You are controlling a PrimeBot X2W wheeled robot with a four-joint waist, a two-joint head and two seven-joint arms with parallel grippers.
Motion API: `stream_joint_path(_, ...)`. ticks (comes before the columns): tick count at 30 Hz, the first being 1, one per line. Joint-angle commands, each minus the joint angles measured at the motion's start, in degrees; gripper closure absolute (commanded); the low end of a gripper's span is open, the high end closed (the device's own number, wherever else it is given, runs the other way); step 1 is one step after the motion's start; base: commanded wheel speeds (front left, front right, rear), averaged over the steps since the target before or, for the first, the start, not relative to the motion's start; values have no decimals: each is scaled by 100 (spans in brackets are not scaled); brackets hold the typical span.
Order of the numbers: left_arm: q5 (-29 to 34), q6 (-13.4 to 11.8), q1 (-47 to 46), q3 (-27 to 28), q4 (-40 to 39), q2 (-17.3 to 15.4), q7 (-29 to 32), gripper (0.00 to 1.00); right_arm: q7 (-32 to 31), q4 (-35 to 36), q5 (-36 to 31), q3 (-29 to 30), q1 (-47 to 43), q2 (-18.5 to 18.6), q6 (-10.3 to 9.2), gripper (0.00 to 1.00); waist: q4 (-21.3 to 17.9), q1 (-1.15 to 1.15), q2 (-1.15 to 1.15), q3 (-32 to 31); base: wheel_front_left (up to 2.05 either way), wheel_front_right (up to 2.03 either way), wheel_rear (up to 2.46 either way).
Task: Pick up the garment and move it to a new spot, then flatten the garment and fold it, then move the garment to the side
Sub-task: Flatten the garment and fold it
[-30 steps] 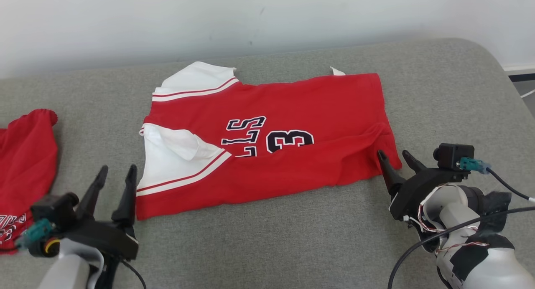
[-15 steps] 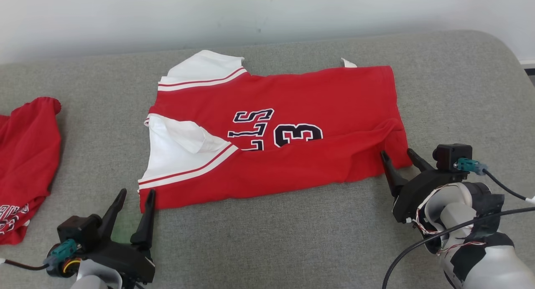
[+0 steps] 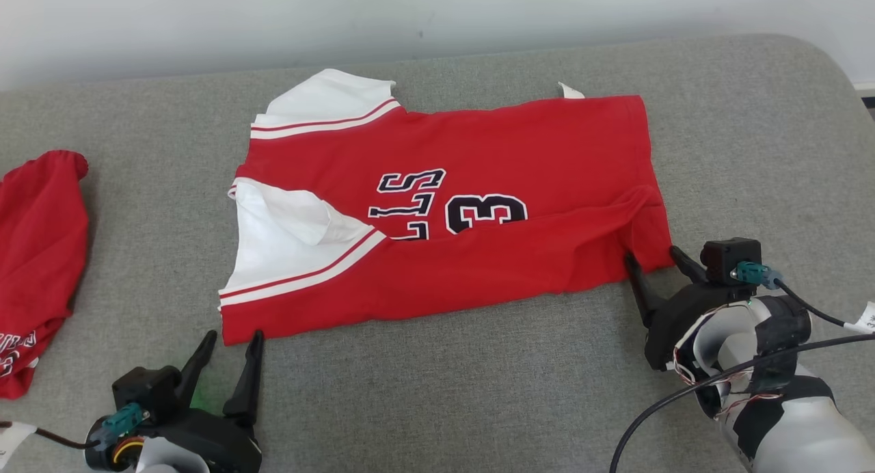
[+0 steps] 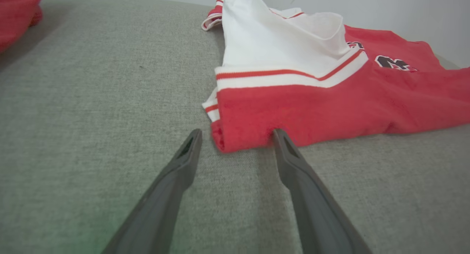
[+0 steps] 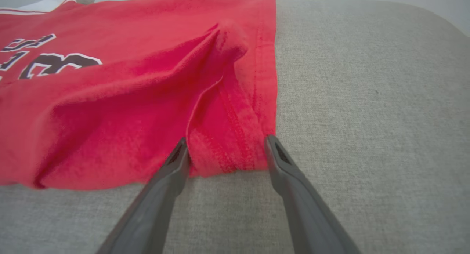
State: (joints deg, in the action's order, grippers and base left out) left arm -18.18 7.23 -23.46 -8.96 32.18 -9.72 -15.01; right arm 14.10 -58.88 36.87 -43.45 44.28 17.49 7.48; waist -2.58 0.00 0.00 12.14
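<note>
The garment (image 3: pixel 478 254) is a red jersey with white sleeves and dark lettering, lying folded lengthwise on the grey cushion. My left gripper (image 3: pixel 234 335) is open at its near-left corner. In the left wrist view that red corner (image 4: pixel 242 136) sits just between the tips of the left gripper (image 4: pixel 237 131). My right gripper (image 3: pixel 652 254) is open at the near-right corner. The right wrist view shows the hemmed corner (image 5: pixel 227 151) between the tips of the right gripper (image 5: pixel 226 138). A raised crease (image 5: pixel 216 52) runs away from that corner. Neither pair of jaws has closed on the cloth.
A second red garment (image 3: pixel 41 254) lies bunched at the cushion's left edge, and its edge shows in the left wrist view (image 4: pixel 18 8). The grey cushion (image 3: pixel 478 391) rounds off at the far right. A white wall (image 3: pixel 410 15) stands behind it.
The head view has shifted a little. My left gripper has drawn back from beside the jersey's left edge to its near-left corner. The right gripper stays at the near-right corner.
</note>
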Motion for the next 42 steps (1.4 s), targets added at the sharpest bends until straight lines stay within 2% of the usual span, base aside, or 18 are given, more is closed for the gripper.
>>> stream_joint_path(1,56,5,77,29,60,-6,-26,0,33,-68,-115,-5,82,-4,3,0,4,0,0,13,0,0,0)
stream_joint_path(15,245,11,-203,107,568,134,-6,0,88,-691,-415,272,158,-231,2,0,21,0,0,100,0,0,0)
stream_joint_path(16,233,12,-214,95,630,145,-4,1,90,-703,-412,284,157,-248,2,11,21,0,0,101,0,0,0)
stream_joint_path(17,225,13,-234,92,658,150,-4,43,92,-715,-418,290,152,-259,2,62,20,0,0,100,0,0,0)
stream_joint_path(18,211,14,-253,82,679,158,-3,78,93,-712,-423,297,148,-269,2,100,18,0,0,98,0,0,0)
stream_joint_path(19,188,15,-264,55,696,165,-3,100,94,-702,-425,307,141,-270,2,100,18,0,0,90,0,0,0)
stream_joint_path(25,89,15,-144,-57,726,131,0,100,99,-532,-380,431,-53,-179,-1,100,42,0,0,-82,0,0,0)
stream_joint_path(34,-118,16,535,95,67,128,-14,100,101,428,59,837,-873,82,-1,100,61,0,0,-563,0,0,0)
stream_joint_path(42,-226,14,1548,391,-440,231,-17,100,6,1379,515,573,-2049,646,-2,100,33,0,0,-935,0,0,0)
